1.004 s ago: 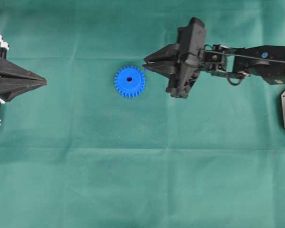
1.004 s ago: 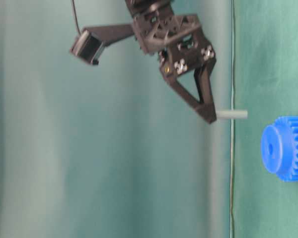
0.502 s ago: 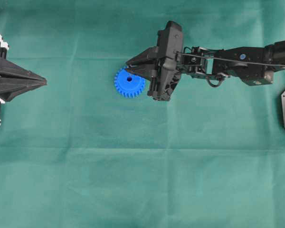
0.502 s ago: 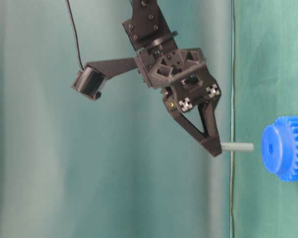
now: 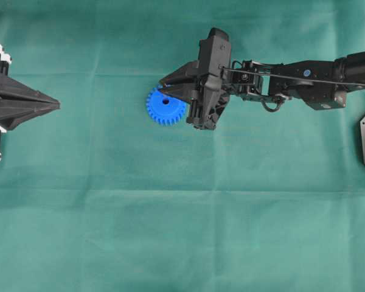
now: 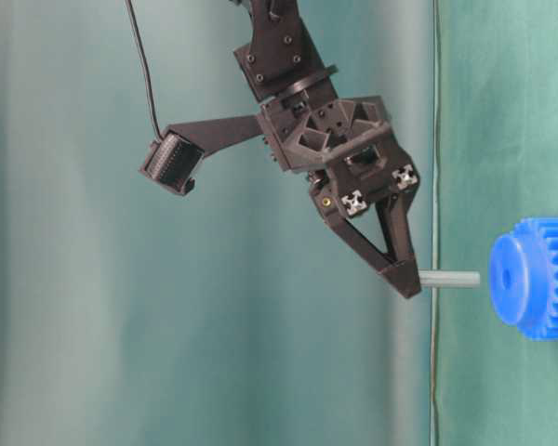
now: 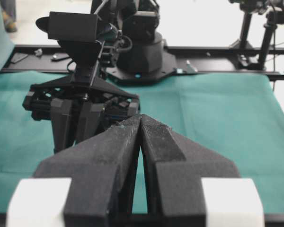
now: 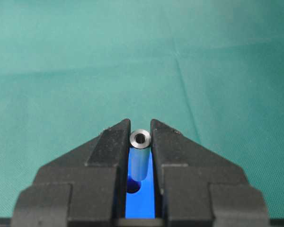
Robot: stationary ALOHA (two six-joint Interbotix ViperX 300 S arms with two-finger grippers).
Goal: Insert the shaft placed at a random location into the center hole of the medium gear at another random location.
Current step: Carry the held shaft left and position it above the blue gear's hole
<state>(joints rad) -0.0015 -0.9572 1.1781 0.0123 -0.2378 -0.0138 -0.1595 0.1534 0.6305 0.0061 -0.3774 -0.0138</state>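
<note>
Green cloth (image 5: pixel 182 231) covers the whole table, matte w/ soft creases; its edges run out of the overhead view. Right arm (image 5: pixel 304 76) is black, boxy, cabled, and cut off at the right border; its base is only partly seen from the left wrist cam. Right gripper (image 5: pixel 163 89) sits over the medium gear's upper right part in the overhead view, hiding some teeth there. Left gripper (image 5: pixel 56 106) is parked at the far left, well apart from the gear, body cropped by the frame; its two textured black fingers (image 7: pixel 120 142) meet at the tips, pinched together w/ nothing between. Medium gear (image 5: pixel 166 105) is bright blue plastic, toothed rim, raised round hub, lying flat on the cloth; in the table-level view (which is turned sideways) it is cut off at the right edge. Right pincer is narrow, clamped on the shaft (image 6: pixel 449 279): a small smooth silvery-grey metal pin, hollow at the end seen by the right wrist cam (image 8: pixel 140 156). Shaft pokes out from the fingertips toward the hub, its tip near the hub face but w/ a clear gap. Center hole (image 5: pixel 166 101) is a small dark round opening, unfilled; from the right wrist cam most of it shows below the pin.
</note>
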